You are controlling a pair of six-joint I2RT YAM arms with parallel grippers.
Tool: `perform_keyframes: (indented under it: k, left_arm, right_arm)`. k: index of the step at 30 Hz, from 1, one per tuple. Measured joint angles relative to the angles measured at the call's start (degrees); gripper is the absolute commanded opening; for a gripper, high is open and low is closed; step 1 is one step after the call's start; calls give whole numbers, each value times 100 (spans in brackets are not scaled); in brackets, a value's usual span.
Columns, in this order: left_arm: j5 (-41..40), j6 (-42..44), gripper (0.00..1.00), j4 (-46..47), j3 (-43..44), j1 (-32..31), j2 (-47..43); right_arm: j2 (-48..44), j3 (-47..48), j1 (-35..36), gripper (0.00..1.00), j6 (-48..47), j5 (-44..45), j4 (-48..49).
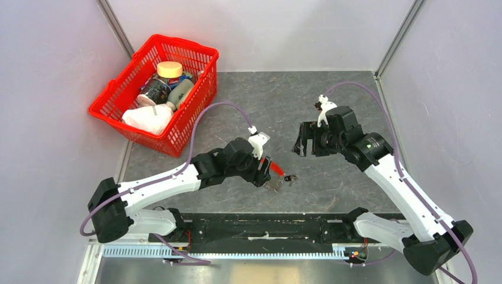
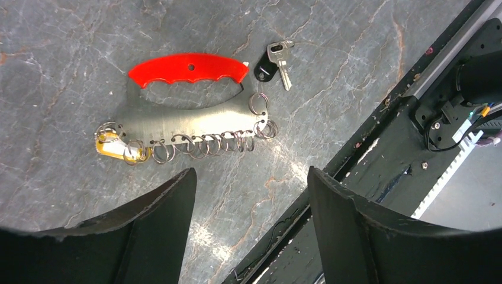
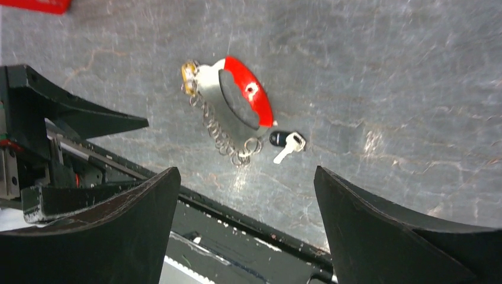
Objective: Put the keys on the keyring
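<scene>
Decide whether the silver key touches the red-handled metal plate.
Apart. The left wrist view shows table surface between the silver key and the red-handled metal plate.

A dark grey, marble-veined desk (image 1: 331, 106) is boxed in on three sides by plain pale lilac-white wall panels (image 1: 266, 29). Slim grey metal posts (image 1: 116, 29) stand at the two back corners. Soft, even light leaves faint glare on the desk.
</scene>
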Motion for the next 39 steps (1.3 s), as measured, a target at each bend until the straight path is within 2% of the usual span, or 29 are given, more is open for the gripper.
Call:
perform_keyframes:
  k: [12, 18, 28, 39]
  left_arm:
    - [184, -166, 52, 367, -223, 0, 358]
    - [199, -256, 51, 487, -437, -4, 520]
    - [291, -326, 51, 804, -527, -4, 1043]
    - [365, -323, 41, 953, -490, -4, 1679]
  right_arm:
    - [-28, -1353, 382, 84, 476, -562, 295]
    - [42, -1762, 629, 84, 772, -627, 592]
    - [-4, -1912, 713, 84, 984, -619, 833]
    - [-293, -2068, 723, 84, 1047, -616, 833]
